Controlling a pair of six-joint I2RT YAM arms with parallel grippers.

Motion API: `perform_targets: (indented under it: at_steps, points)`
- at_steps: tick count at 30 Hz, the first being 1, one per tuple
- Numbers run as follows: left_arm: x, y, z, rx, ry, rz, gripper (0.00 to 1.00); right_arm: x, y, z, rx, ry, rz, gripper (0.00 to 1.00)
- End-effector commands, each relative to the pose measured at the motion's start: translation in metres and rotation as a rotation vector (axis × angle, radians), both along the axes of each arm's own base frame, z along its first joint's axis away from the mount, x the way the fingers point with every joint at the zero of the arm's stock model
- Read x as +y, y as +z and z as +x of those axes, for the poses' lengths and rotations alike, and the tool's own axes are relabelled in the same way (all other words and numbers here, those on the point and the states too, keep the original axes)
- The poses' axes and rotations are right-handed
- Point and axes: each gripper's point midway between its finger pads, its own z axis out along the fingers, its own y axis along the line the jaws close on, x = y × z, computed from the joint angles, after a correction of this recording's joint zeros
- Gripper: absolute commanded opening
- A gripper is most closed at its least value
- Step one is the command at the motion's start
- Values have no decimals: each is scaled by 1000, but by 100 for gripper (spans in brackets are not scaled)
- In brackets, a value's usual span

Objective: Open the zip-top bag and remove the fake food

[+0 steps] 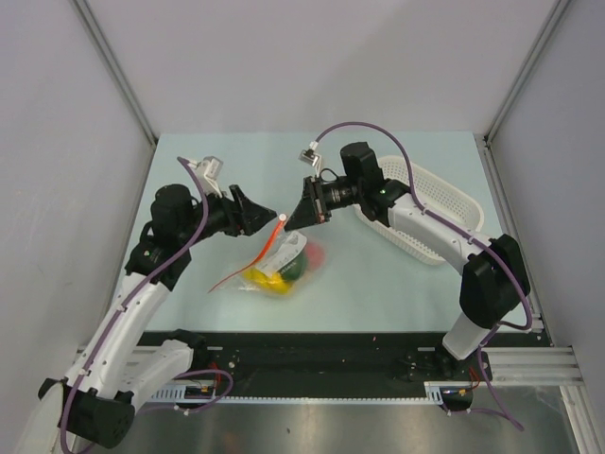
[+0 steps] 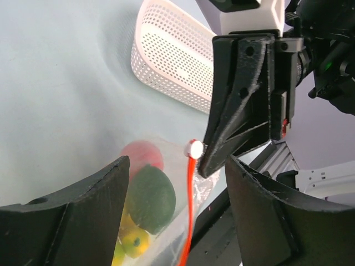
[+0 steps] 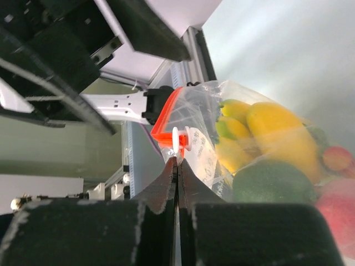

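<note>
Pale blue-green tabletop [image 1: 397, 279] fills the overhead frame's middle, white perforated plastic basket [image 1: 437, 194] right of centre. Just below centre sits the crinkly clear zip-top bag [image 1: 284, 260], thin red zip strip [image 2: 190, 208] rising to its lifted corner. The right gripper [image 3: 176, 162] is clamped on the film beside the white slider [image 2: 194, 148]. The left gripper [image 2: 177, 162] gapes, gripping nothing. Inside, the fake food [image 3: 260, 149]: dark green vegetable [image 2: 151, 198], yellow banana bunch [image 3: 277, 130], red piece [image 2: 141, 155].

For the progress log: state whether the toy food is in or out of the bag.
In: the toy food, yellow, green and red, shows through the clear bag; none lies loose on the table.
</note>
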Motion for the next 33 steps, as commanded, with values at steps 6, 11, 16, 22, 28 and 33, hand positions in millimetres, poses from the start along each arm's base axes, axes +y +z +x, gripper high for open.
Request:
perform_targets:
  at_steps: [6, 11, 16, 22, 28, 33]
  points:
    - [-16, 12, -16, -24, -164, -83, 71, -5, 31, -23, -72, 130, 107, 0]
    - [-25, 8, -21, -14, -228, -128, 60, -8, 29, -27, -63, 136, 93, 0]
    - [-31, 2, -20, 14, -267, -158, 53, -7, 30, -28, -59, 145, 99, 0]
    - [-34, 2, -18, 11, -273, -178, 43, -7, 29, -28, -55, 150, 100, 0]
    - [-34, 0, -16, 20, -271, -178, 26, -7, 28, -28, -58, 147, 95, 0]
    - [-36, -2, -19, 24, -292, -179, 0, -4, 31, -23, -63, 128, 107, 0]
